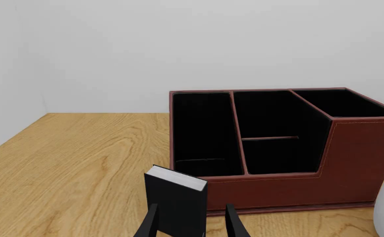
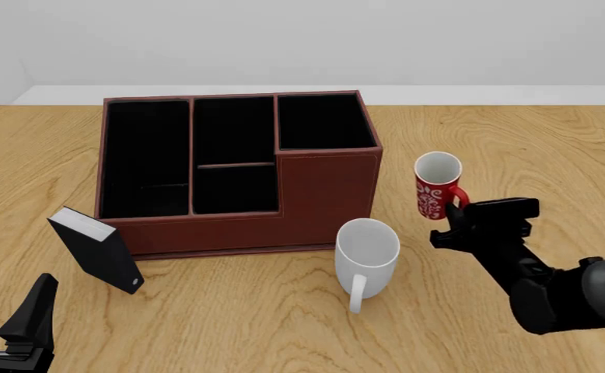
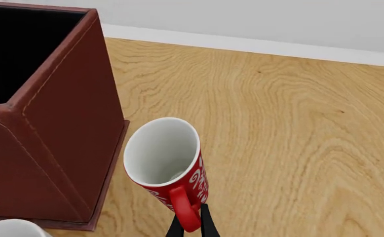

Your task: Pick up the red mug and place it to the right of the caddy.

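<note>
Nearest in the left wrist view: open left gripper (image 1: 192, 224) low by the small black box (image 1: 176, 200), holding nothing, caddy (image 1: 290, 163) behind. Front view next: red mug (image 2: 435, 185) upright, just right of the caddy (image 2: 323, 198), handle toward the right gripper (image 2: 451, 223), far from the left one; big white mug (image 2: 366, 252) closer in. Right wrist view last: fingers (image 3: 206, 224) pinched shut on the red handle (image 3: 184, 210), mug mouth pointing up and toward the camera, near the caddy wall (image 3: 54, 143).
</note>
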`<action>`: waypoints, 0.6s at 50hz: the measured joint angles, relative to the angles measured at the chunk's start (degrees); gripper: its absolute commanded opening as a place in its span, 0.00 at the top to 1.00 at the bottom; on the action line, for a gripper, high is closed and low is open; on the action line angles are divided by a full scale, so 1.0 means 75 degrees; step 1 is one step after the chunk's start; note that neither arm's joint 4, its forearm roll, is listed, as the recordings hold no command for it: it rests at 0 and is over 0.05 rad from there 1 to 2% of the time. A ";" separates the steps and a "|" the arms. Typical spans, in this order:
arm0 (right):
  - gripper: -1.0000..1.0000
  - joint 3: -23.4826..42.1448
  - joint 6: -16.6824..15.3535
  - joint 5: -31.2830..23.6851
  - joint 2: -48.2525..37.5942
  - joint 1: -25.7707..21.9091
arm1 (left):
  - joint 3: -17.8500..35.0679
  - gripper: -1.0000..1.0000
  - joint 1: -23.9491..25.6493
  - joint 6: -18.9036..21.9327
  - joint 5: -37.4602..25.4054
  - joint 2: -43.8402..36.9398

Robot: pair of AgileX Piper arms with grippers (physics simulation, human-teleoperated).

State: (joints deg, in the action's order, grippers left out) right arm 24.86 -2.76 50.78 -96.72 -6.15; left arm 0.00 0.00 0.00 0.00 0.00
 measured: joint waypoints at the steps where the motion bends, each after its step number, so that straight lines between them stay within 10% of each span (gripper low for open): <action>1: 1.00 0.0026 0.0029 0.0015 -0.0042 -0.0018 | 0.0000 0.00 0.0000 0.0000 0.0000 0.0000; 30: 1.00 0.0505 0.0999 0.0569 -0.1101 -0.0501 | 0.0000 0.00 0.0000 0.0000 0.0000 0.0000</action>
State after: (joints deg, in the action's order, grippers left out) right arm 28.64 4.73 55.05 -104.98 -9.91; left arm 0.00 0.00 0.00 0.00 0.00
